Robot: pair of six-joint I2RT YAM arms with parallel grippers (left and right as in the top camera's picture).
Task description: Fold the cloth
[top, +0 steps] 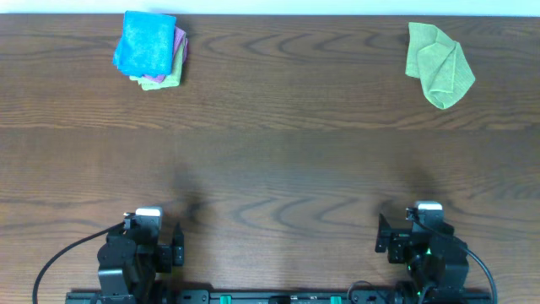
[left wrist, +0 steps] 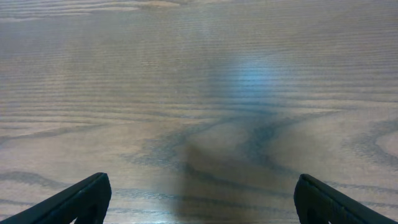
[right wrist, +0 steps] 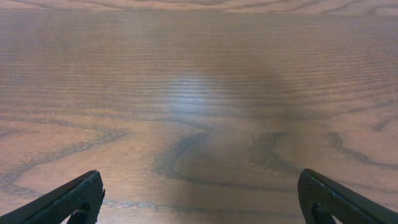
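Observation:
The cloth is light lime-green and lies crumpled and loose at the far right of the wooden table. It appears in neither wrist view. My left gripper rests at the near left edge, far from the cloth. In the left wrist view my left gripper stands open over bare wood, its dark fingertips wide apart. My right gripper sits at the near right edge, roughly below the cloth in the overhead view. In its own view my right gripper is open too, holding nothing.
A stack of folded cloths, bright blue on top with pink and green beneath, lies at the far left corner. Black cables run along the near edge beside both arm bases.

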